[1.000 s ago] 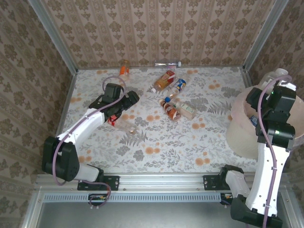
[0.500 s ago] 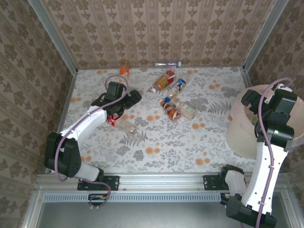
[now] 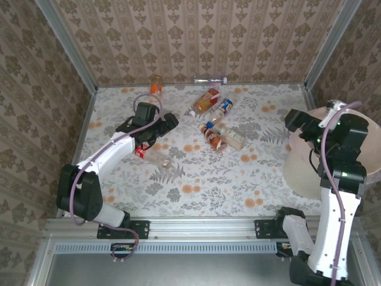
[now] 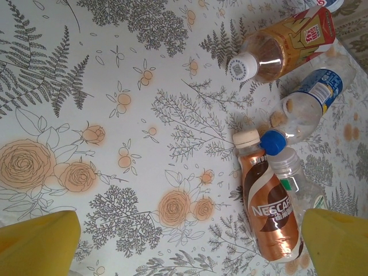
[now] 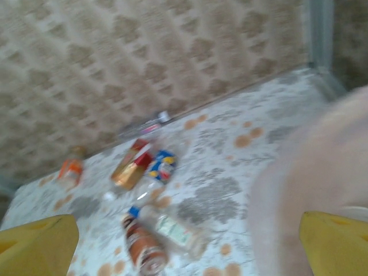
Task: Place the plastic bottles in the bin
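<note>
While both claws are gaping empty, the left gripper is hovering at nine o'clock of the plastic bottles, which are lying bunched toward twelve o'clock. The right gripper is hanging by the bin at three o'clock. Grabbing one bottle is risking nudging its touching neighbours, sending them rolling.

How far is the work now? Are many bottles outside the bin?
Done: unclear; the right arm covers most of the bin. In hand: nothing; the left pincer and right pincer are open and empty. Left: several bottles on the table, most in a middle cluster.
</note>
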Tool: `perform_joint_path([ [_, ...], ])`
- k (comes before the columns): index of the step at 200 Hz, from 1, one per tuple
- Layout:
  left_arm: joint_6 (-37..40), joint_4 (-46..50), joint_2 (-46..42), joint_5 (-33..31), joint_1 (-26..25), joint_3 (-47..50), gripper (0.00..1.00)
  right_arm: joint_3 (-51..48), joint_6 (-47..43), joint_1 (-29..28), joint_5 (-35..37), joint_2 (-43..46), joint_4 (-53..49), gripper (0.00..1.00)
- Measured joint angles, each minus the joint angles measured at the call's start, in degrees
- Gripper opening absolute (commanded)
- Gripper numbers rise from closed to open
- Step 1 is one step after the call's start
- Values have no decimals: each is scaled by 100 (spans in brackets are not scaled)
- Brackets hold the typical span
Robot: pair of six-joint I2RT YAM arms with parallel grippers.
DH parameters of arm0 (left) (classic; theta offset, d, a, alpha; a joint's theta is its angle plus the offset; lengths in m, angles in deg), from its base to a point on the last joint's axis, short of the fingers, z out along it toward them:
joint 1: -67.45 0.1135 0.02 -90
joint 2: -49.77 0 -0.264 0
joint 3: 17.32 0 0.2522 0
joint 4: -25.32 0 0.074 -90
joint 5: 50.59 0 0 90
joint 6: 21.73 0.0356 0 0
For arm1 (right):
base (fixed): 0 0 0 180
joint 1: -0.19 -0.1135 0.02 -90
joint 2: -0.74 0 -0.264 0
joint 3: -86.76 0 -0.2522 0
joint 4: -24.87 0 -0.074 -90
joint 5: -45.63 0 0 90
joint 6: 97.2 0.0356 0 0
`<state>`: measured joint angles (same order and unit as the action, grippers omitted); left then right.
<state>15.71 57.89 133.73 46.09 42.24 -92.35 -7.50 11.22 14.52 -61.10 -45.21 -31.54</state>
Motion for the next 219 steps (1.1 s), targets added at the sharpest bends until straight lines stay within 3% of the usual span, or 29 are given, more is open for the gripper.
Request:
perform_joint_path([
  [35, 0, 2, 0, 0, -22, 0, 100, -105, -166, -1705, 645, -431, 133, 100],
  [90, 0, 11, 0, -9, -20, 0, 100, -321, -490, -3115, 1335, -1611, 761, 100],
  [143, 0, 107, -2, -9, 15, 0, 100, -610, -796, -3825, 1764, -2623, 1189, 99],
  [219, -22, 136, -2, -4, 55, 0, 100, -1038, -815, -4081, 2098, -3884, 1705, 97],
])
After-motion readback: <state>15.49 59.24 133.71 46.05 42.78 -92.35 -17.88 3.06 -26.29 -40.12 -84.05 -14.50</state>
